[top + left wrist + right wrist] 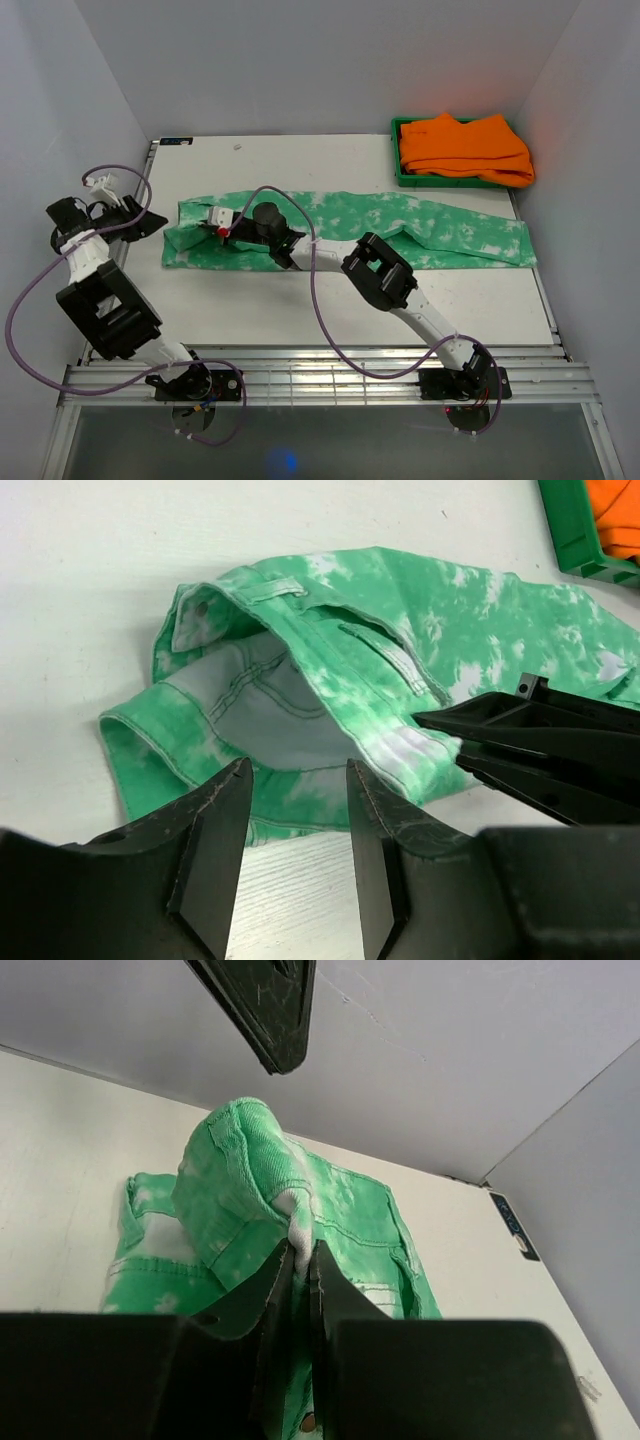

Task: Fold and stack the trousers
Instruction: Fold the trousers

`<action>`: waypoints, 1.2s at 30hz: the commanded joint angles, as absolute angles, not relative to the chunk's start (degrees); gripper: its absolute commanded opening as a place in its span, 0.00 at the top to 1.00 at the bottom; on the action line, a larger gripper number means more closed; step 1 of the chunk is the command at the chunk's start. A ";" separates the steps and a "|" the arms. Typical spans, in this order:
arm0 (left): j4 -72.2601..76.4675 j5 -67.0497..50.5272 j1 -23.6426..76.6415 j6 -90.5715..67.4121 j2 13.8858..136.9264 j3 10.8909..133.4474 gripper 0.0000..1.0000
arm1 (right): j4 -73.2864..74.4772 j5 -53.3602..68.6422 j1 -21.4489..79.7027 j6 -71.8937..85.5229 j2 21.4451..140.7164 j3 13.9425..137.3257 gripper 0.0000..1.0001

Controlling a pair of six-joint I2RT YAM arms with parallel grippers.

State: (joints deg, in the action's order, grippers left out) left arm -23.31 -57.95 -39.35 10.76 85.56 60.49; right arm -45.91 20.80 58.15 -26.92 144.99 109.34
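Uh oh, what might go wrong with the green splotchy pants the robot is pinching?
1. The right tool pinches only a thin fold of the green and white tie-dye cloth trousers near the waist, so the cloth might slip out.
2. The left tool is open and holds nothing, so the waist may bunch up and fold crooked.

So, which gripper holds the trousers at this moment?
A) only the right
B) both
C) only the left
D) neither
A: the right gripper is shut on a fold of the trousers, while the left gripper stands open and empty above the cloth.
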 commanded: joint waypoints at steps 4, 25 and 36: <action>-35.40 -62.56 -41.04 12.57 99.91 68.46 0.31 | -47.81 13.75 58.10 -21.10 139.05 107.84 0.92; 39.94 -62.93 -40.69 -60.09 101.75 46.58 0.02 | -55.72 6.94 57.48 -21.53 140.01 113.29 0.92; 51.59 -62.32 -37.00 -73.74 104.07 43.42 0.02 | -56.43 4.31 58.45 -27.51 146.51 120.66 0.92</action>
